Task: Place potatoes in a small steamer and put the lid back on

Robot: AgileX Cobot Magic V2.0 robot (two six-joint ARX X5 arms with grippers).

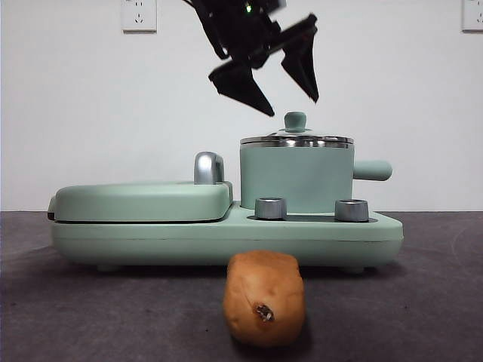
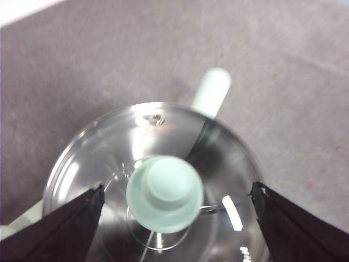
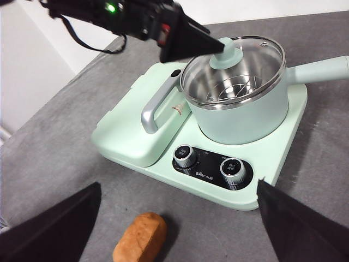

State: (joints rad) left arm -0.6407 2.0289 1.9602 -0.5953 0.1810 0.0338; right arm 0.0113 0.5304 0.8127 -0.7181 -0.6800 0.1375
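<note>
Mint-green and steel-rimmed, the small steamer [image 1: 296, 177] is sitting on the right half of a mint-green cooker base [image 1: 226, 235], its stubby side handle [image 1: 372, 170] sticking out to the right; the lid [image 3: 234, 63], clear glass with a green knob [image 2: 164, 192], is resting on the steamer's rim, and a wire rack [image 3: 229, 88] is showing through the glass; the left hand [image 1: 275, 79] is hanging just above the lid, its black jaws spread wide, one to either side of the knob and touching neither it nor the glass; in the left wrist view the knob is lying between the two jaws, with the lid's small vent hole [image 2: 156, 118] beyond it; the potato [image 1: 265, 298] is lying on the grey desk [image 1: 90, 317] in front of the cooker base, apart from it, its end with the dark spot turned toward the front camera; the right hand [image 3: 177, 218] is waiting above the desk on the near side of the potato, jaws wide apart and gripping nothing; two steel dials [image 3: 185, 156] are standing on the front of the base, and a flat griddle cover [image 1: 139, 200] with a steel handle [image 1: 209, 167] is filling the base's left half.
</note>
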